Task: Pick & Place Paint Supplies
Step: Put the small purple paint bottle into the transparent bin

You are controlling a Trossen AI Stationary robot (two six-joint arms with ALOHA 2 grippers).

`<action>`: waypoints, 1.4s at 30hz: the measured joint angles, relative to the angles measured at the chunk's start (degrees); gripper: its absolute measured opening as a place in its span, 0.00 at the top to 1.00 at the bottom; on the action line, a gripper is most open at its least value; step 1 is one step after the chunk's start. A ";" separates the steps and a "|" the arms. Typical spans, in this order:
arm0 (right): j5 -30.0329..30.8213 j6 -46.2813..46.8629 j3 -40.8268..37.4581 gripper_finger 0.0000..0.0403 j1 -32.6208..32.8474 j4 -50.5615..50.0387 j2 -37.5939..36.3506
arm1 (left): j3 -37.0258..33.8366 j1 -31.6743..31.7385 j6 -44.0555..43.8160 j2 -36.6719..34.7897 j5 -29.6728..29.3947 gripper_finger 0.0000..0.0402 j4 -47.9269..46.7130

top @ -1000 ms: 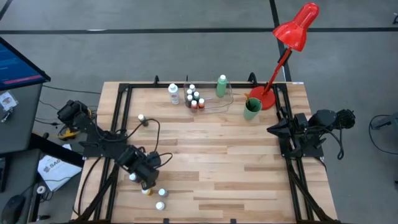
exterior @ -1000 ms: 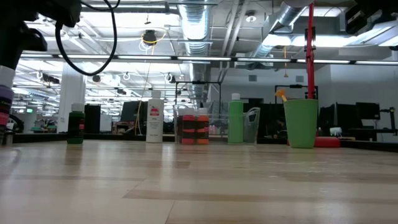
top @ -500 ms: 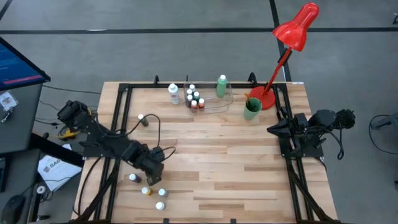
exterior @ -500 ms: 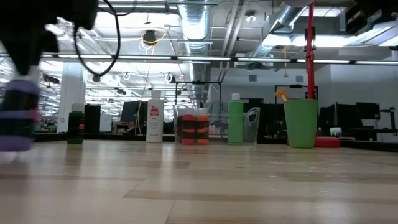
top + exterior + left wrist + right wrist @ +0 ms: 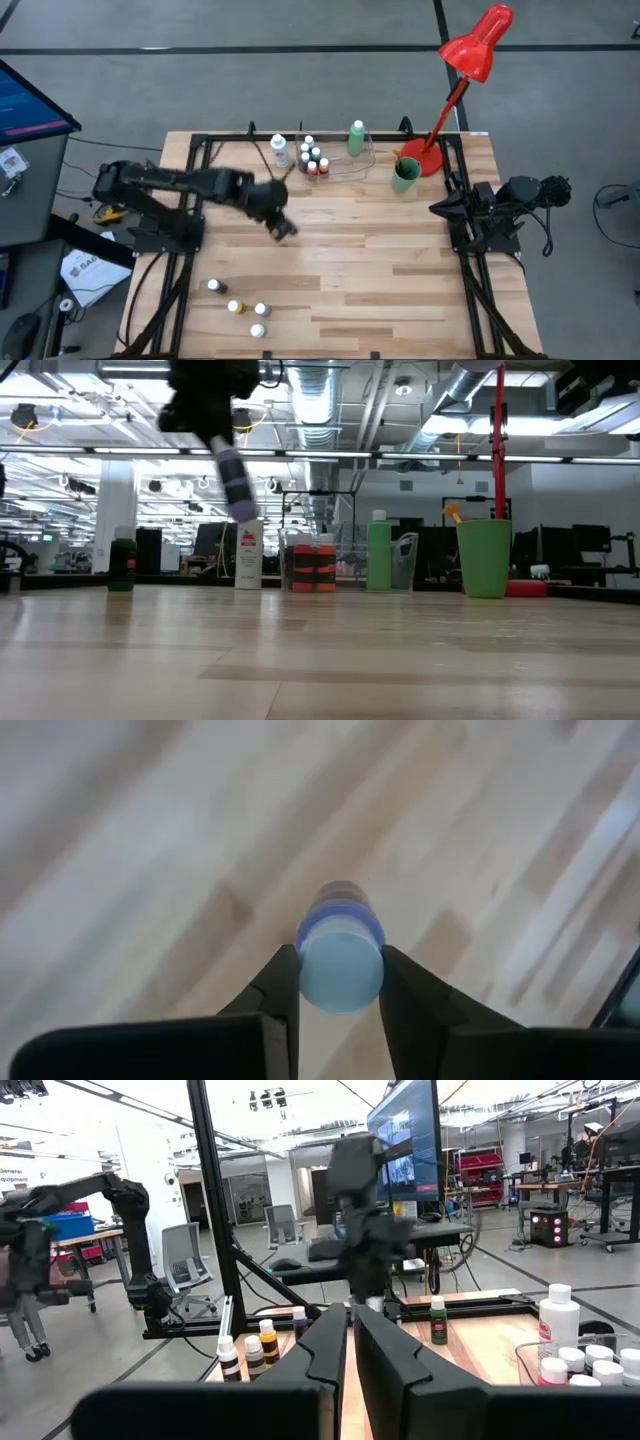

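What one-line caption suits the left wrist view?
Left gripper clamps a small purple paint bottle above the wooden table.

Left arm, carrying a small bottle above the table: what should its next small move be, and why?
Probably carry on toward the clear tray at the far edge. The left end effector is shut on a small purple bottle, held above bare wood, while other small bottles already stand grouped at that tray.
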 joint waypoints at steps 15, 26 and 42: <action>0.00 -0.01 0.01 0.95 0.01 0.00 0.01 | 16.93 19.70 16.41 6.35 -0.19 0.80 7.39; 0.00 -0.01 0.02 0.95 -0.01 0.00 0.01 | 33.76 26.43 29.95 22.69 -0.46 0.80 8.49; 0.00 -0.02 0.02 0.95 0.02 0.00 -0.01 | 33.89 27.85 35.62 33.40 -3.76 0.80 8.73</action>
